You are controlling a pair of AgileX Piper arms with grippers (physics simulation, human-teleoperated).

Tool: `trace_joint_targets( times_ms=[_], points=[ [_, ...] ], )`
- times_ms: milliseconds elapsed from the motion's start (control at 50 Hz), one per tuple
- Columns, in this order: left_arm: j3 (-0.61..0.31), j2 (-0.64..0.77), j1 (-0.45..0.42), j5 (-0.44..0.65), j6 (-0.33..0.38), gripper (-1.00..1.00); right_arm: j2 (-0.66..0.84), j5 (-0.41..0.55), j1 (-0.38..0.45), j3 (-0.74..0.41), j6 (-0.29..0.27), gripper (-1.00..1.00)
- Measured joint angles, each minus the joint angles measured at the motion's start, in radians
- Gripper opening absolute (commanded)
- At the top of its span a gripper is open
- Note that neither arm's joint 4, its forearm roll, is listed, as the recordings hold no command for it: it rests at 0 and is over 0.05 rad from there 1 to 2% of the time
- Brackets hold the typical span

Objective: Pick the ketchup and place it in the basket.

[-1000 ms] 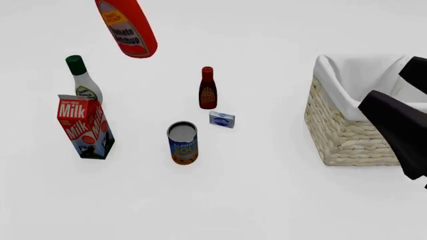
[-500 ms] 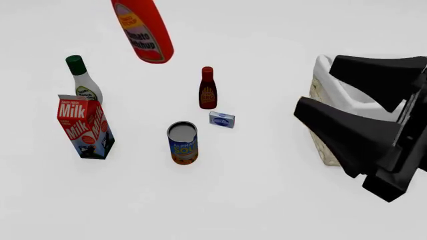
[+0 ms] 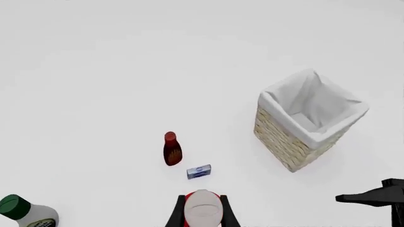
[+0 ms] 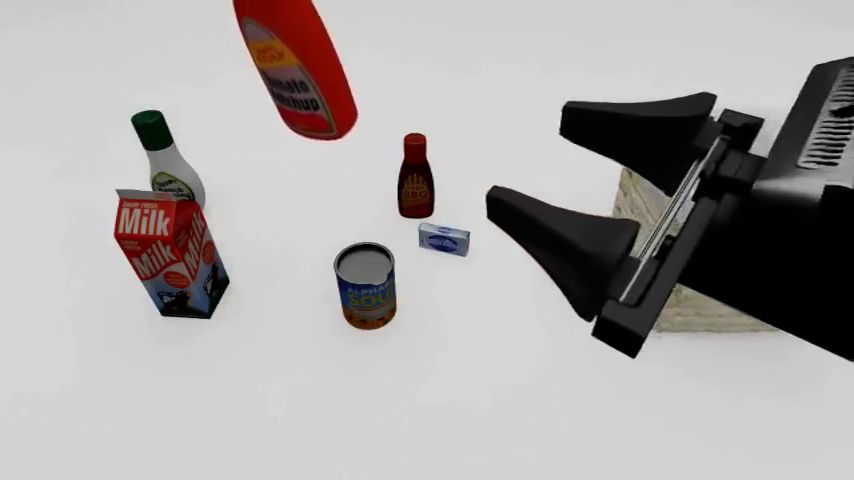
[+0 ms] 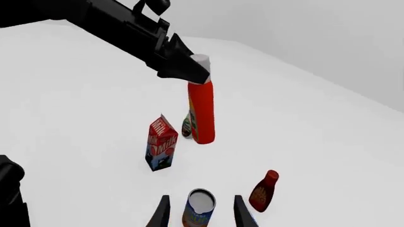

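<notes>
Right tool (image 4: 534, 165): nearest item in the front view, 2 black fingers spread wide, holding nothing, raised above the tabletop (image 4: 441, 400) and covering most of the basket (image 4: 694, 310). In its own wrist view the soup can (image 5: 198, 208) sits straight ahead between the fingertips, below them.

Left tool (image 5: 186, 68): closed on the ketchup (image 4: 296, 70) at the white cap end; the bottle hangs beneath it, clear of the tabletop.

Ketchup, attitude: long axis near vertical with a slight tilt, cap up at the tool, base down.

Ketchup, handling (judged): rigid plastic squeeze bottle, smooth and likely slippery; fairly light, but with the weight hanging below a cap-end hold it may swing or slip. A hold nearer the body's middle would be steadier.

Below and beyond the left tool: small blue box (image 3: 198, 171), dark sauce bottle (image 3: 171, 149), then the basket, open side up, white lining showing, well apart to one side.

Also on the tabletop: milk carton (image 4: 171, 253), white bottle with green cap (image 4: 166, 160).
</notes>
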Motion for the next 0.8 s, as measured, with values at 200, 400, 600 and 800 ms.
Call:
trace_joint_targets(
  times_ms=[200,400,600,800],
  points=[
    [0.025,-0.010,-0.007,-0.008,0.014,-1.00,0.069,-0.041,-0.001,-0.030,-0.010,1.00],
    [0.059,-0.029,-0.011,-0.018,0.021,-1.00,0.124,-0.073,0.001,-0.058,-0.016,1.00],
    [0.074,-0.036,-0.021,-0.020,0.017,-1.00,0.167,-0.095,0.006,-0.084,-0.022,1.00],
    [0.082,-0.039,-0.032,-0.019,0.008,-1.00,0.206,-0.112,0.012,-0.112,-0.026,1.00]
  ],
)
